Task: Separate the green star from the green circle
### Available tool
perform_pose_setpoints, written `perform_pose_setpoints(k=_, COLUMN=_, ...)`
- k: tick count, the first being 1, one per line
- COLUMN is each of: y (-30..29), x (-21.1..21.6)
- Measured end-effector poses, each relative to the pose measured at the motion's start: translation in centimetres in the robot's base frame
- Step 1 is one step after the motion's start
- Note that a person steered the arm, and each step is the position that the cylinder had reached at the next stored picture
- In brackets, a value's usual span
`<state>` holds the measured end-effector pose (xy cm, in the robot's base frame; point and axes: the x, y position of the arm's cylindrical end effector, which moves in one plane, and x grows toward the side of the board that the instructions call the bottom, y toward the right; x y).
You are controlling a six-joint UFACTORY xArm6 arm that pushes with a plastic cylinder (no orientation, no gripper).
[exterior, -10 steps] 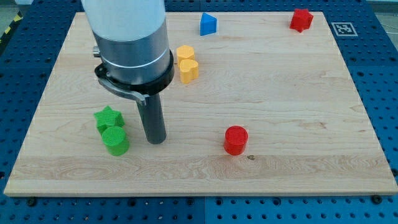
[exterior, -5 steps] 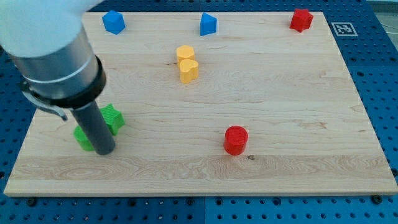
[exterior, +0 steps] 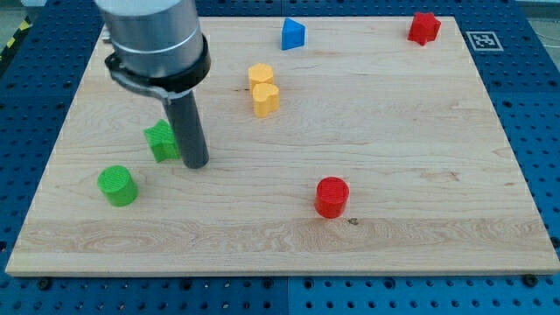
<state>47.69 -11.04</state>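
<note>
The green star point(exterior: 161, 140) lies on the wooden board point(exterior: 394, 140) at the view's left. The green circle point(exterior: 117, 185) lies apart from it, lower and further left, near the board's left edge. My tip point(exterior: 196, 164) stands just right of the green star, touching or almost touching its right side. The rod partly hides the star's right edge. The arm's grey body fills the view's top left.
Two yellow blocks point(exterior: 262, 89) sit together right of the rod. A red circle point(exterior: 332, 196) lies at lower centre. A blue block point(exterior: 293, 34) and a red block point(exterior: 423, 27) lie along the top edge.
The green circle has slid left, away from the star. The star moved up slightly. My tip went left through the pair, then came back up to the star's right.
</note>
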Motion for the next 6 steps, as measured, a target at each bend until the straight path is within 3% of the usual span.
perform_pose_setpoints(k=1, y=-0.9, x=-0.8)
perform_pose_setpoints(k=3, y=-2.2, x=1.8)
perform_pose_setpoints(k=6, y=-3.8, x=-2.4)
